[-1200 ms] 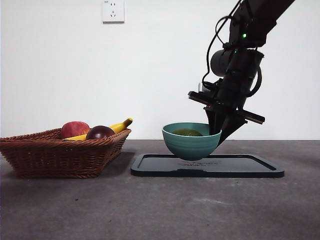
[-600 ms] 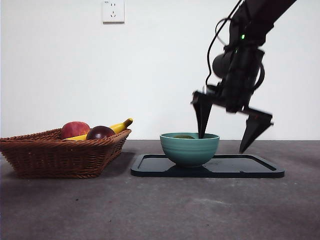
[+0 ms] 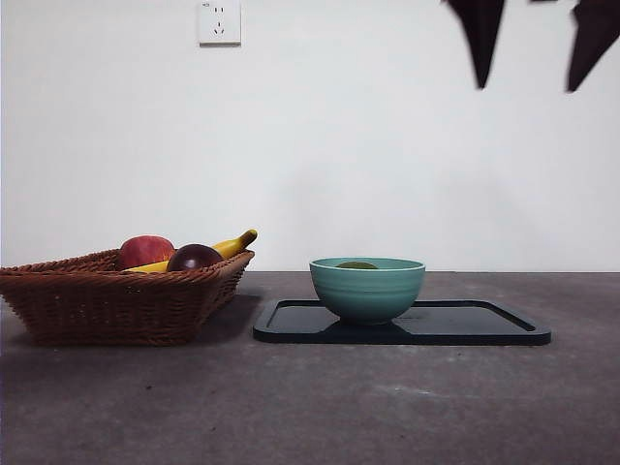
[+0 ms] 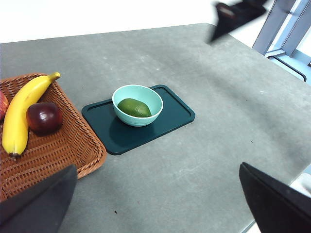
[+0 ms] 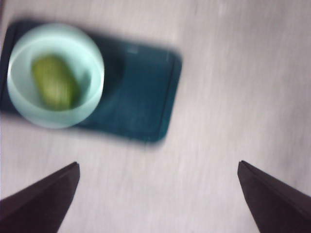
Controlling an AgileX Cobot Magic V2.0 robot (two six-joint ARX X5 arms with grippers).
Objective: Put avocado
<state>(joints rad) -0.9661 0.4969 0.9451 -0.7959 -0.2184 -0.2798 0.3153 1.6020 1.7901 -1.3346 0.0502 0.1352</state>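
Note:
The dark green avocado (image 4: 134, 108) lies inside the teal bowl (image 4: 138, 105), which stands on the dark tray (image 4: 172, 118). From the front only its top (image 3: 356, 264) peeks over the bowl rim (image 3: 367, 287). In the blurred right wrist view the avocado (image 5: 55, 82) rests in the bowl (image 5: 56, 75). My right gripper (image 3: 535, 44) hangs open high above the tray's right part, holding nothing. My left gripper (image 4: 155, 204) stays open, high and well back from the bowl, empty.
A wicker basket (image 3: 116, 300) at the left holds a red apple (image 3: 144, 250), a dark maroon fruit (image 3: 194, 257) and a banana (image 3: 228, 246). The tray (image 3: 484, 325) has bare room to the right of the bowl. A wall socket (image 3: 219, 21) is behind.
The right gripper let go of the bowl, opened wide and rose from the tray to the picture's top edge. The bowl settled level on the tray with the avocado inside.

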